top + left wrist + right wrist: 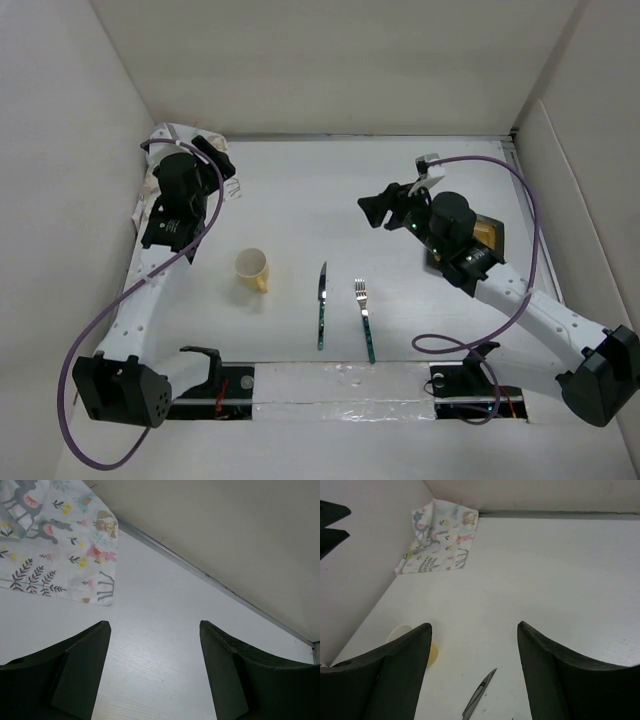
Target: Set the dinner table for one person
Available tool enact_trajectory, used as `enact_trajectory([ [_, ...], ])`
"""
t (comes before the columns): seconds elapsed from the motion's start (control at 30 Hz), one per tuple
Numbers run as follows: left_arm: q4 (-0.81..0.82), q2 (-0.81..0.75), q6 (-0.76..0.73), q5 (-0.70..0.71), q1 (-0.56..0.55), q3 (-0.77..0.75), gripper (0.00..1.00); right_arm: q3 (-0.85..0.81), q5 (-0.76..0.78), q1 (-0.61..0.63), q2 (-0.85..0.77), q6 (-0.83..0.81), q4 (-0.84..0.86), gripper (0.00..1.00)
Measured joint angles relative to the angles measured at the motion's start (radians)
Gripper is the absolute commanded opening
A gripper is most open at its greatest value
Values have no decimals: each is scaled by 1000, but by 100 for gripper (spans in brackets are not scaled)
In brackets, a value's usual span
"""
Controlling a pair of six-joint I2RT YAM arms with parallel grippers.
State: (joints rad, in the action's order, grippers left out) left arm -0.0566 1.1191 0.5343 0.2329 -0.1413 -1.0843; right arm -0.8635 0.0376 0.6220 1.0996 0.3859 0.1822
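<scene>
Nothing I saw carried readable lettering; the only print was the deer, trees and flowers on the rectangular cloth placemat [60,540], which lay bunched in the far left corner. My left claw [154,630] hung with its jaws spread wide and nothing between them, above the far left part of the large, matte white rectangular dinner table [300,200], just beside the placemat's near corner. My right claw [473,625] was likewise wide apart and empty, raised over the right half of the dinner table and pointing left. Below it, toward the near edge, lay a silver knife [322,305] with a dark green handle and a matching fork [364,318] side by side. A pale yellow ceramic mug [252,267] stood to their left.
</scene>
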Motion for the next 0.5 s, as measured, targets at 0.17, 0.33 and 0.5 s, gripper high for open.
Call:
enact_trajectory([
  [0.17,30,48,-10,-9,0,-7,50,0,-13,1,20,11,10,0],
  [0.33,14,230,-82,14,0,-125,4,6,-34,1,28,20,16,0],
  [0.5,-40,483,-177,60,0,-315,39,30,-38,1,30,21,34,0],
])
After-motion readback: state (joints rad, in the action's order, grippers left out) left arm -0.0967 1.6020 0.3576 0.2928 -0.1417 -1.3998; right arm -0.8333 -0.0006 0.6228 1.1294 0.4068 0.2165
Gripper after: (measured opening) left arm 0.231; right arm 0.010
